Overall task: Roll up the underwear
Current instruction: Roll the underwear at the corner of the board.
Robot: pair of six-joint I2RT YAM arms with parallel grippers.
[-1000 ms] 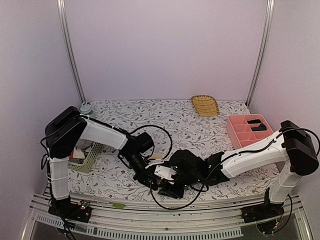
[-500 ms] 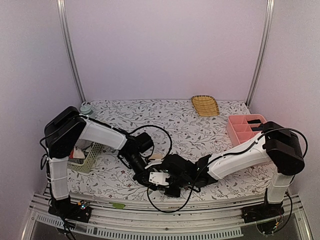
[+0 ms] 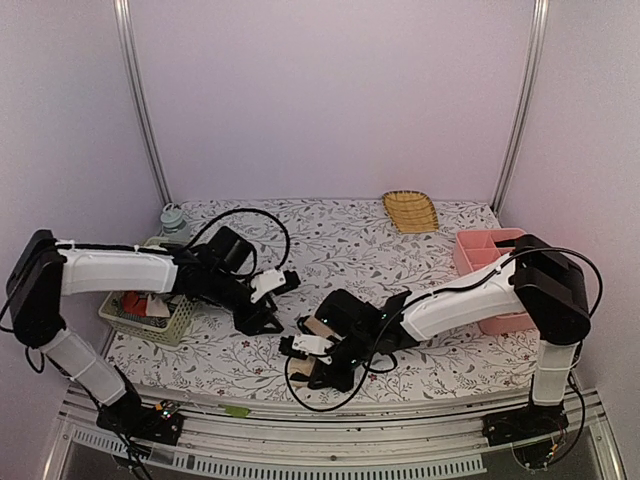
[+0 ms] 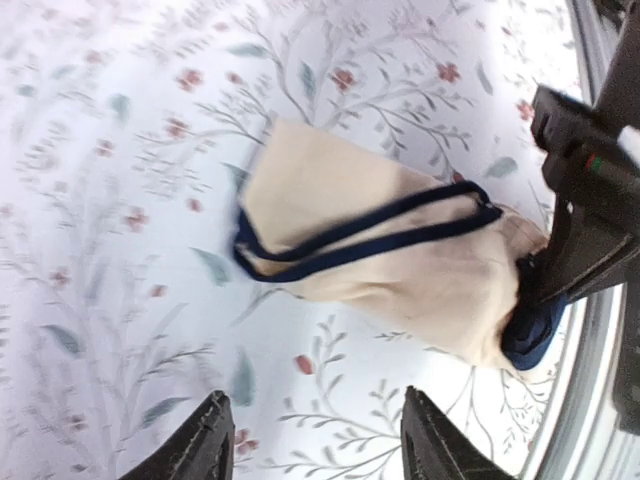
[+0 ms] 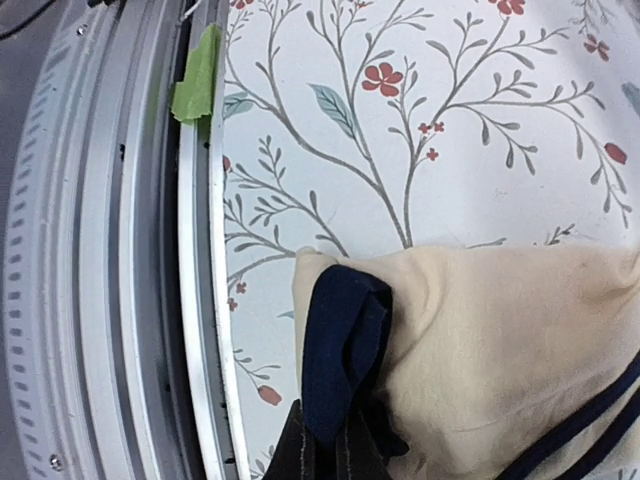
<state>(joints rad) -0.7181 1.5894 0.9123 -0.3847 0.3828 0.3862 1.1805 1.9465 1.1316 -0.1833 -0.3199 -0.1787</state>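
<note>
Beige underwear (image 3: pixel 318 328) with dark navy edging lies bunched near the table's front edge. In the right wrist view its cloth (image 5: pixel 490 330) fills the lower right, and my right gripper (image 5: pixel 335 450) is shut on the folded dark band at its near end. From above, that gripper (image 3: pixel 312 362) reaches in from the right. My left gripper (image 3: pixel 275 300) hovers to the left of the underwear (image 4: pixel 380 240), apart from it. It (image 4: pixel 320 450) is open with only the tablecloth between its fingers.
A pale green basket (image 3: pixel 172 318) holding red and white cloth sits at the left, with a small jar (image 3: pixel 173 216) behind it. A pink divided box (image 3: pixel 492 262) stands at the right and a yellow woven tray (image 3: pixel 411 211) at the back. Green tape (image 5: pixel 200 72) marks the metal front rail.
My left gripper opened, let go of the underwear and drew back to the left. The right gripper moved down a little and closed on the dark band.
</note>
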